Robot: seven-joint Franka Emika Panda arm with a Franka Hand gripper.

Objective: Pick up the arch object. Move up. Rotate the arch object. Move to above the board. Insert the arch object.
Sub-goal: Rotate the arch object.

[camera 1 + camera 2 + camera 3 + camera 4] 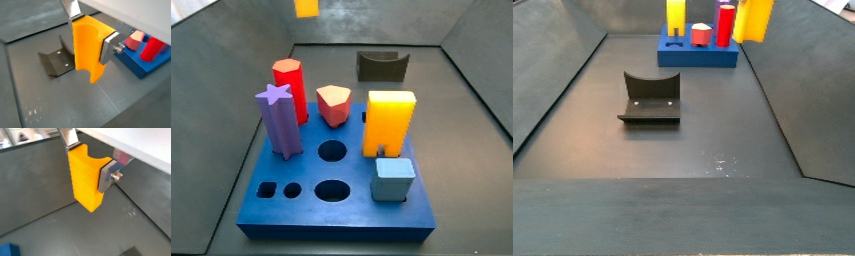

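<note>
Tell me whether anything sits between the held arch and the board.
Nothing visible does. The gripper holds the arch in the air, and the fixture sits low on the floor. Only the tall blocks standing in the board crowd its free holes.

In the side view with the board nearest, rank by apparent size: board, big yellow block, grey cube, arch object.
board
big yellow block
grey cube
arch object (far, cropped: unsure); end effector holds it above the floor.

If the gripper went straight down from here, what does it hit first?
Probably bare floor. The gripper holds the arch object clear of both fixture and board, though depth is uncertain.
</note>
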